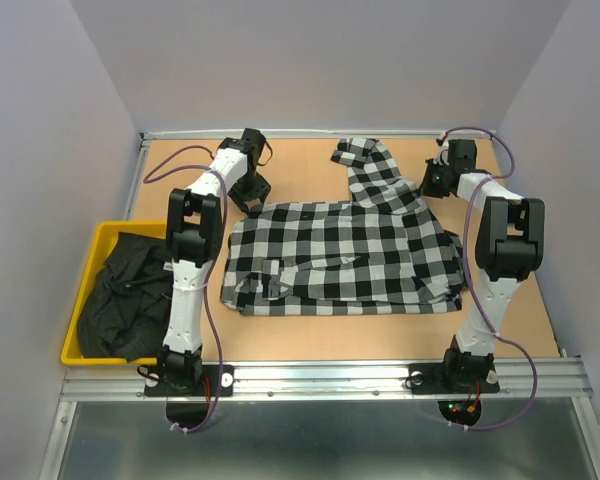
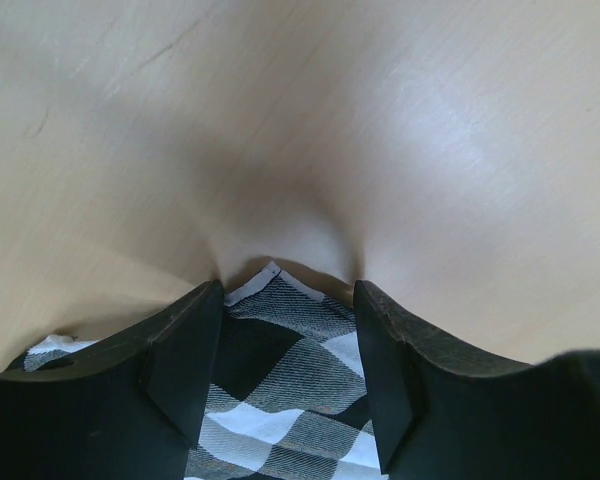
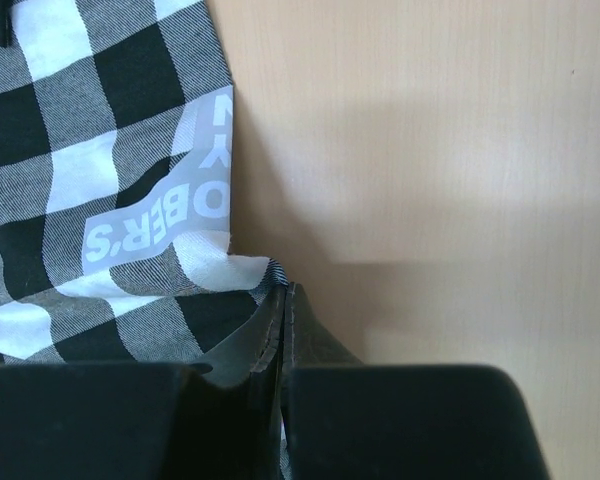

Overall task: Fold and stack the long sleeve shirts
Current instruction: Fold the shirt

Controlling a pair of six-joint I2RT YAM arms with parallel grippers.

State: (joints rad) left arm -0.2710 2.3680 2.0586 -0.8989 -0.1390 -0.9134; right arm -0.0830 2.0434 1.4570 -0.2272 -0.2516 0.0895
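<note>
The check shirt (image 1: pixel 340 260) lies spread flat across the middle of the table (image 1: pixel 300 165), with one sleeve folded up toward the far edge. It is thin woven cloth: light, limp and with no stiffness of its own, so it should sag and trail from wherever it is lifted. The corners and the hem look like the sound places to pinch, as a grip in the middle would only bunch it. The black shirt (image 1: pixel 120 300) is crumpled in the yellow bin (image 1: pixel 130 228) at the left, right beside the left arm. It looks just as soft and would need shaking out.

The left gripper (image 1: pixel 252 190) sits at the shirt's far left corner. Its jaws stand apart and straddle that corner without closing on it. The right gripper (image 1: pixel 435 180) is at the far right edge beside the sleeve. Its jaws are pressed tight together, and the hem runs into the seam between the tips, so it appears to pinch that edge.

The overhead view alone gives the whole layout, the bin and the second shirt, but both sets of jaws are too small there to read. The left wrist view shows the white-edged corner lying between the two fingers (image 2: pixel 185 370). The right wrist view shows a lettered band (image 3: pixel 180 215) along the hem, which is too small to make out from above.
</note>
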